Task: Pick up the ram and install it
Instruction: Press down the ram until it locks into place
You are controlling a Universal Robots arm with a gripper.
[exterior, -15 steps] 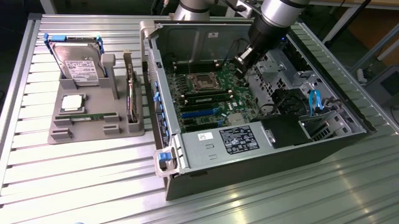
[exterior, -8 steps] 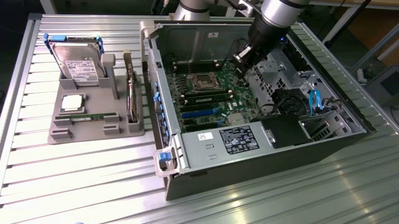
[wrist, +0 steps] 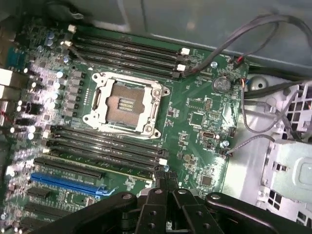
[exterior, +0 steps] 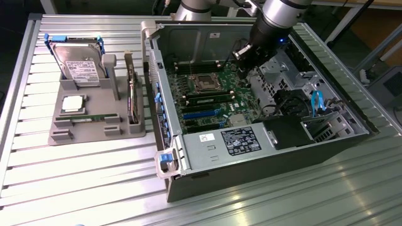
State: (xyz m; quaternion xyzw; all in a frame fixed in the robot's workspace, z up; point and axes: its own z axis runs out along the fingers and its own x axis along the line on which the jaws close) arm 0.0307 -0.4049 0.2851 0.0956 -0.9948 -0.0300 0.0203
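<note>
- Inside the open computer case (exterior: 188,188), the tool (wrist: 165,181) is shut, its tips held above the board beside the empty processor socket (wrist: 127,102).
- Before the pick-up, I judge; next calls for taking the ram from the parts tray.
- Slatted metal desk (exterior: 75,188); grey parts tray (exterior: 94,134) alongside.

Bright light is shining down on the metal table (exterior: 75,188), making white shiny stripes. Inside the computer case (exterior: 264,155) it is looking darker. In the wrist view, the motherboard (wrist: 195,112) is glaring white at one side and looking a little blurry.
</note>
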